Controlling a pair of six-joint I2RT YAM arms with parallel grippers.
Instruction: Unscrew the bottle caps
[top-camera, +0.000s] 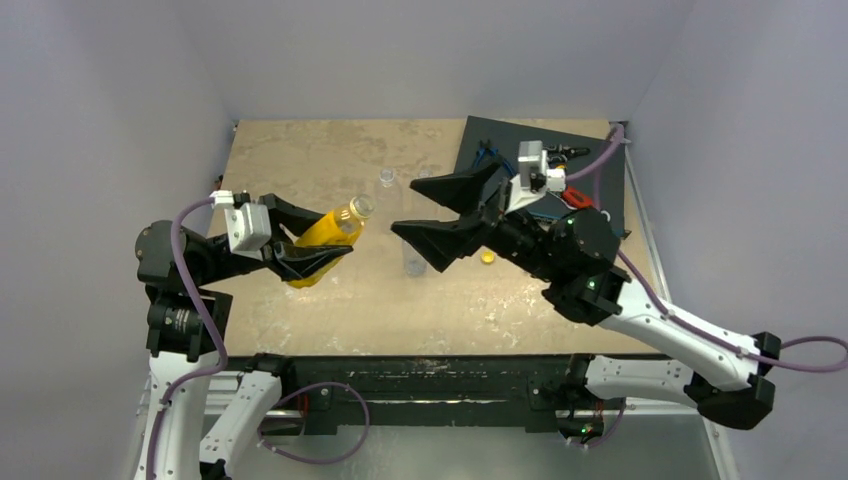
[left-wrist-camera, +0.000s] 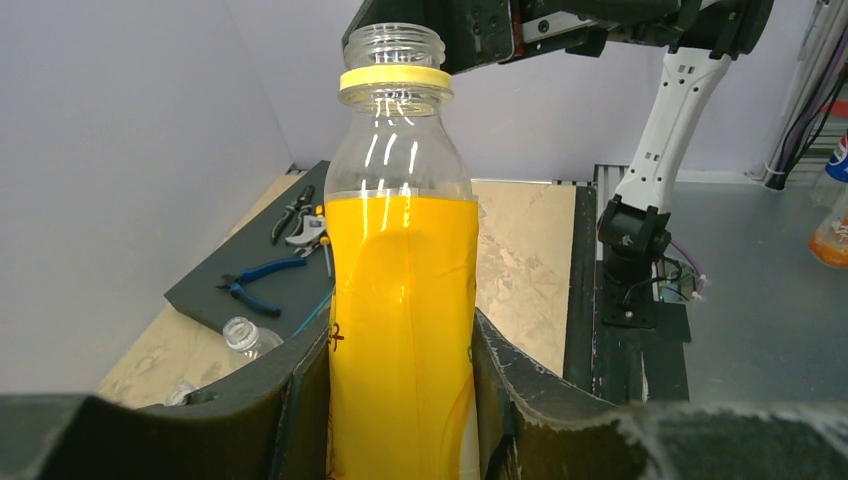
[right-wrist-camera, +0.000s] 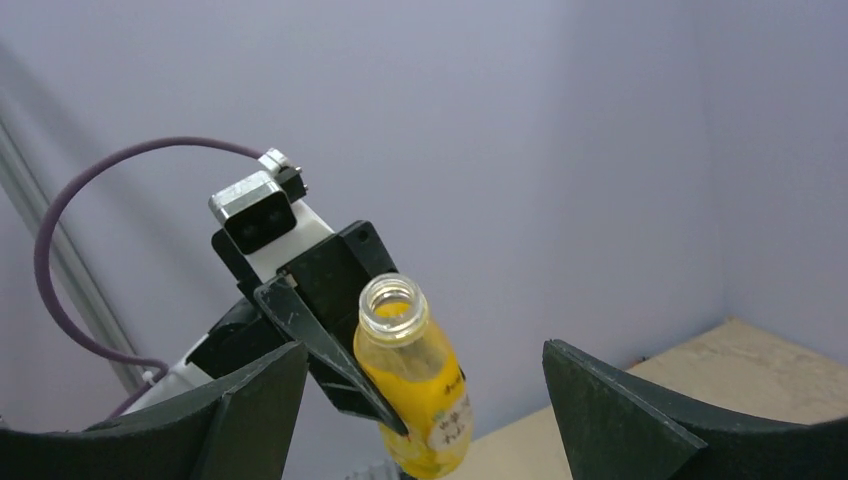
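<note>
Two grey walls (top-camera: 120, 90) flank a worn tan table (top-camera: 300, 150) overhead. The left gripper (top-camera: 322, 243) pinches the uncapped orange bottle (top-camera: 338, 222); the right gripper (top-camera: 402, 208) is spread beside it, and the yellow cap (top-camera: 487, 257) lies right of it. Left wrist: black mat (left-wrist-camera: 195, 295) left of the bottle. Right wrist: walls behind the bottle.
</note>
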